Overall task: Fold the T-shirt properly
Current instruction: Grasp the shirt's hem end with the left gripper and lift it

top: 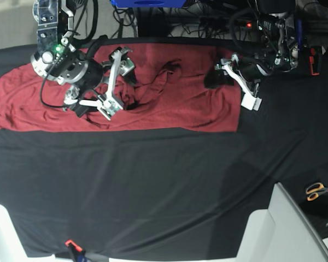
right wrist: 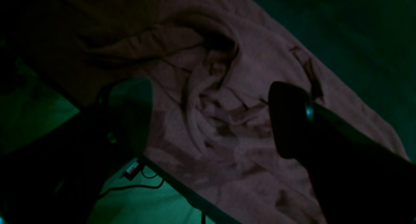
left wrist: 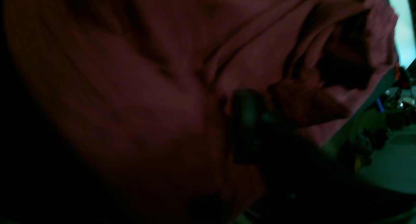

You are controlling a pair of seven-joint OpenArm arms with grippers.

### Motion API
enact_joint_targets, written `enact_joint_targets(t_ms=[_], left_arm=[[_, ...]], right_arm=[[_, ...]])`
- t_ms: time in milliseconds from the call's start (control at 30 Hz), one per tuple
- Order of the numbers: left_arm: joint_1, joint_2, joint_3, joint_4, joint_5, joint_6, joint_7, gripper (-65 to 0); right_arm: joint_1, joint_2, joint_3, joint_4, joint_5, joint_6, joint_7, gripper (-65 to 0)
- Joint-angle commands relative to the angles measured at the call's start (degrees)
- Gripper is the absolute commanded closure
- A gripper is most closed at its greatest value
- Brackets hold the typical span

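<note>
Left wrist view: dim and blurred; the left claw [left wrist: 247,120] looks pinched on T-shirt [left wrist: 146,87] fabric.

Right wrist view: the right claw [right wrist: 208,116] hangs wide above wrinkled cloth.

Base view: the T-shirt lies along the desk's [top: 153,185] far edge, partly hidden by both arms.

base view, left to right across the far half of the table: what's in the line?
T-shirt sleeve end at the left edge → right end effector, open above the shirt → bunched folds near the shirt's middle → left end effector at the shirt's right edge → bare black table cover.
</note>
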Motion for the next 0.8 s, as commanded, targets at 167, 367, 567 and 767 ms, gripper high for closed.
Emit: enact_joint_targets(t_ms=[167,367,567,767], left_arm=[[-2.79,-3.81,-0.08,0.83,1.21,0.38,1.55,0.0],[-3.76,-9.53,-4.04,1.89,1.38,0.38,1.55,0.0],[0.73,-14.27,-6.32,9.36,1.38,0.38,1.55,0.0],[8.82,-13.13,-5.36,24.13,1.47,0.38,1.55,0.0]], right_arm=[[-0.32,-0.60,3.40,0.86,0.77,0.06,1.29,-52.7],[-0.41,-0.60,5.25,0.86,0.77,0.06,1.29,-52.7],[-0.49,-0.51,5.07,0.86,0.77,0.06,1.29,-52.7],[-0.49,-0.60,4.98,0.86,0.77,0.06,1.29,-52.7]])
